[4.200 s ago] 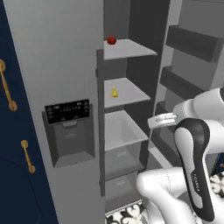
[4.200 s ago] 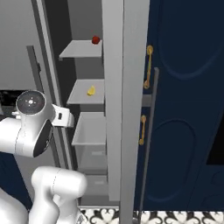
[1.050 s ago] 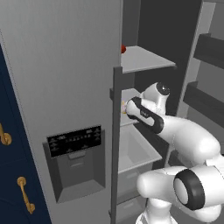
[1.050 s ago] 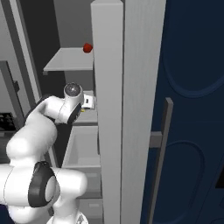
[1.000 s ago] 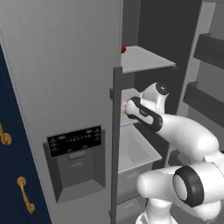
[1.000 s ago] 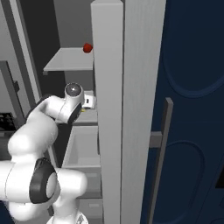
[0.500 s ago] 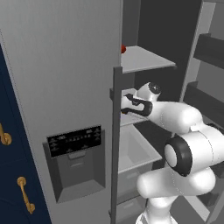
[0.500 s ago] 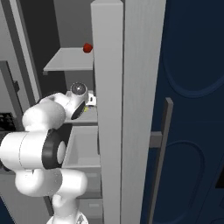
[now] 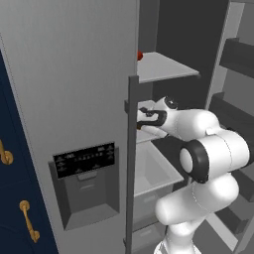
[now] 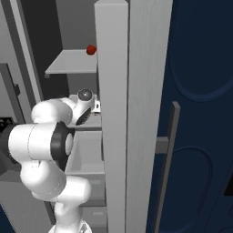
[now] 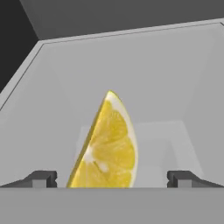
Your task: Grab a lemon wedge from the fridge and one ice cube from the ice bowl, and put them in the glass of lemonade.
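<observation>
Reaching into the fridge [image 9: 74, 74], my arm has barely moved over the last second, and the wrist is still at the middle shelf. For the task this means the approach is nearly done: I judge the first pick, the lemon, to be the step in hand, with nothing gathered yet.

Nearest, in the hand view: my gripper [image 11: 112, 179] stands wide open, one dark fingertip low at each side and nothing between them but air and fruit. The lemon wedge [image 11: 106, 146] stands on edge between the two tips, a little toward the left one, apart from both, its point upward and its pale rind on the right. Whether its base lies level with my fingertips or just beyond them I cannot tell from here.

Farther: the grey shelf floor and back wall of the fridge compartment rise behind the wedge.

Farthest, from the base views: a small red fruit [image 10: 91, 49] rests on the shelf above, well apart from my hand [image 9: 149, 119].
</observation>
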Tool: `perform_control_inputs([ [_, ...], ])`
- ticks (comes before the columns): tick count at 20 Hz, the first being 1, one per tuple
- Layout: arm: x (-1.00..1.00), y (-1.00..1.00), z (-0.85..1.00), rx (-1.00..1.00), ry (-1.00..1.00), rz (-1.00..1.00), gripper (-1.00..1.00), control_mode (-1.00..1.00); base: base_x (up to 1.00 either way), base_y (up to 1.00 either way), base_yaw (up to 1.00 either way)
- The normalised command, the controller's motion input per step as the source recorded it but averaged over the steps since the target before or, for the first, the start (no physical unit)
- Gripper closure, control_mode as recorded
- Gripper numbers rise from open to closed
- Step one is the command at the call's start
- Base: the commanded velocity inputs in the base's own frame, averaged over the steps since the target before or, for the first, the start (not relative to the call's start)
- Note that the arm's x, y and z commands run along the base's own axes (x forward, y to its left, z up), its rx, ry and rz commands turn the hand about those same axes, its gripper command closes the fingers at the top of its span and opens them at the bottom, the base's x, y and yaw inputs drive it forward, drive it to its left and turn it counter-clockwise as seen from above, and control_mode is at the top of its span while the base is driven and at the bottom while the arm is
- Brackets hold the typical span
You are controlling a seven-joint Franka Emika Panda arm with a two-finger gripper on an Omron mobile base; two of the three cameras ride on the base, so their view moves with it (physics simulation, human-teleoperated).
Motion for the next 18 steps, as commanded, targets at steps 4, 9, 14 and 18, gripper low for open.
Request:
perform_control_inputs([
  [4,0.13,0.04,-0.34,0.00,0.07,-0.02,1.00,-1.00,0.00,0.00,0.00],
  [9,0.23,0.13,-0.31,0.00,0.06,-0.01,1.00,-1.00,0.00,0.00,0.00],
  [14,-0.03,0.04,-0.41,0.00,0.06,-0.01,1.00,-1.00,0.00,0.00,0.00],
  [18,-0.52,0.00,-0.29,0.00,0.00,-0.03,1.00,-1.00,0.00,0.00,0.00],
])
